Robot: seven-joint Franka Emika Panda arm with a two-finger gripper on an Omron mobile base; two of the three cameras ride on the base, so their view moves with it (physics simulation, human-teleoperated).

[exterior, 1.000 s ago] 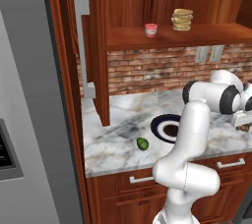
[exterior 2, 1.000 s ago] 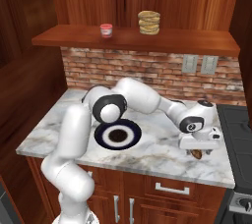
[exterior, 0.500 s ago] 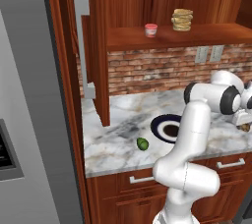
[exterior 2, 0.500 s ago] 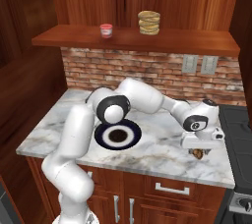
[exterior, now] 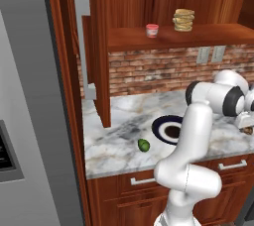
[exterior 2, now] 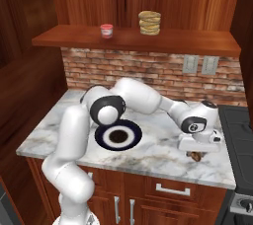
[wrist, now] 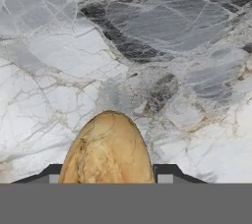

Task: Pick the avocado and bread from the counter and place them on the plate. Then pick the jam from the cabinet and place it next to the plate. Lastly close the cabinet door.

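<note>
You see the gripper closed against both sides of the bread on the counter, right of the plate, ready for lifting.

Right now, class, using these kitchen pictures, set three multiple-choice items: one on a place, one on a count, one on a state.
1. Where is the jam?
A on the plate
B on the cabinet shelf
C on the counter

2. How many things lie on the plate?
A none
B one
C two

3. How do the gripper jaws stand?
A wide open above the avocado
B closed on nothing
C closed around the bread

Answers: 1 B, the jar stands on the shelf beside the stack of tan discs. 2 A, the plate is bare; the avocado lies on the counter. 3 C, the hand view shows a finger at each side of the bread.
</note>
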